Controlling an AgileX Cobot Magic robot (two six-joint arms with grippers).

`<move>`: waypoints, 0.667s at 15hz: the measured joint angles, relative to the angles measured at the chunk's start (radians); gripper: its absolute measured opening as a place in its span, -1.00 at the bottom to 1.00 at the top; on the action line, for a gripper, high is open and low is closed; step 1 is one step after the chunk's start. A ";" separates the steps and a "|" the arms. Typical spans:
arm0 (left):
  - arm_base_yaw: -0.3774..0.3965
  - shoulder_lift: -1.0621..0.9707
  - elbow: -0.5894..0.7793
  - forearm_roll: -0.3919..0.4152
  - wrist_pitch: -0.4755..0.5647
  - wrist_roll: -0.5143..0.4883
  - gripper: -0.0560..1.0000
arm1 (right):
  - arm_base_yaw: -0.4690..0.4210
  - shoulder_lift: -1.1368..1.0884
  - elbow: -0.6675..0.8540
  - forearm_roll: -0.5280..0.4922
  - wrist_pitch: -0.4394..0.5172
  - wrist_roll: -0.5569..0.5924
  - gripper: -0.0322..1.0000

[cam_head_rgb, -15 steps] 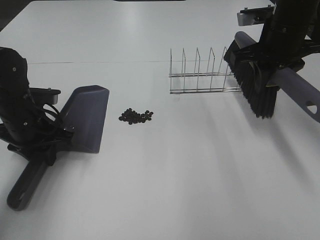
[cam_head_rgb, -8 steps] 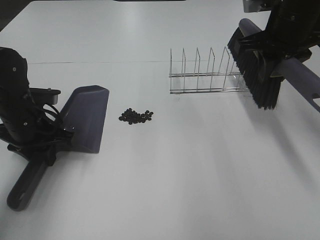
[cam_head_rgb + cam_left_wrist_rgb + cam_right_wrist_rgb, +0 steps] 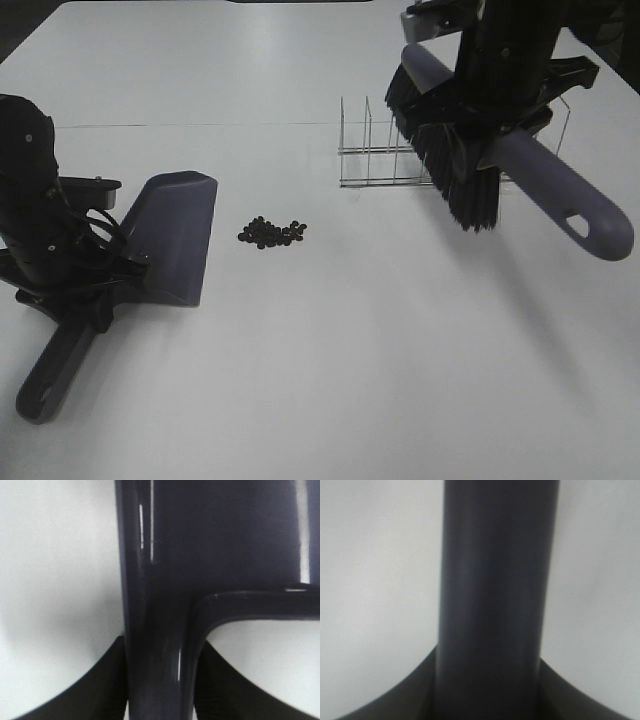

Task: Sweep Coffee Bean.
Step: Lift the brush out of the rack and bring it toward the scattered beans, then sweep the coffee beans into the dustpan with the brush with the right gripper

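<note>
Right tool [image 3: 505, 135] clamped on the brush [image 3: 455, 175] handle, bristles pointing down and clear of the table [image 3: 350, 380]. I read the height as clearance for the wire rack [image 3: 370, 150] close by. Left tool [image 3: 80, 285] closed on the dustpan [image 3: 178, 235] handle. The pan lies flat with its lip facing away from that tool. Coffee beans [image 3: 272, 233] are heaped just beyond the lip, between the two tools, well apart from the brush. Judgement: pan staged as catcher, and the brush must land on the pile's far side.

The brush [image 3: 455, 165] hides the rack's [image 3: 365, 150] middle; above the rack, the right arm [image 3: 510, 50] is cut off. Beans [image 3: 272, 232] are too small to count, and the right wrist view is blurred.
</note>
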 joint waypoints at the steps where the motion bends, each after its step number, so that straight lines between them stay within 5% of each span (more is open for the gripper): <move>1: 0.000 0.000 0.000 0.000 0.000 0.000 -0.27 | 0.015 0.015 0.000 -0.008 0.000 0.011 -0.37; 10: 0.000 0.000 0.000 0.000 0.001 0.000 -0.27 | 0.067 0.298 -0.173 -0.147 0.012 0.042 -0.37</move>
